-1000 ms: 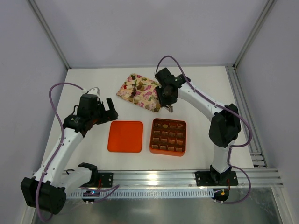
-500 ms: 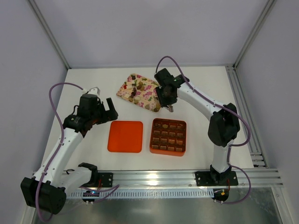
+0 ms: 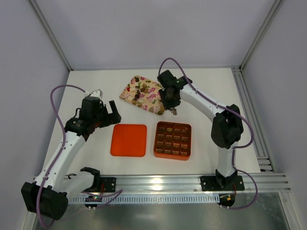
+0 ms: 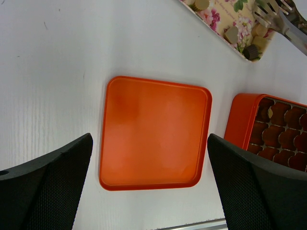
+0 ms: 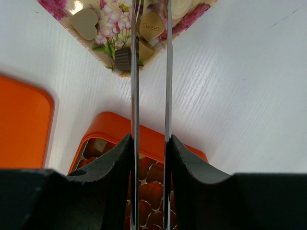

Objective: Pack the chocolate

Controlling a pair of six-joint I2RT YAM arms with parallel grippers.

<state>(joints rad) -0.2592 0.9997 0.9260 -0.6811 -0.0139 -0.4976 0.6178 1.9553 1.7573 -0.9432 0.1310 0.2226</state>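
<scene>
Several chocolate lumps, dark, brown and tan, lie on the pink floral tray. My right gripper is shut on metal tongs, whose two blades reach over the tray's near corner. A tan chocolate marked "Sweet" lies between the blades, and a dark chocolate sits just left of them. The tong tips run past the top edge of the right wrist view. The orange box shows a brown grid of mostly empty cells. My left gripper hangs open above the orange lid, holding nothing.
The lid lies flat just left of the box. The tray sits behind both, tilted diagonally. In the left wrist view the tongs cross the tray's corner at top right. A metal rail runs along the near table edge.
The right arm has shifted slightly left, toward the tray, with the tongs in its grip. The left arm has not moved.
</scene>
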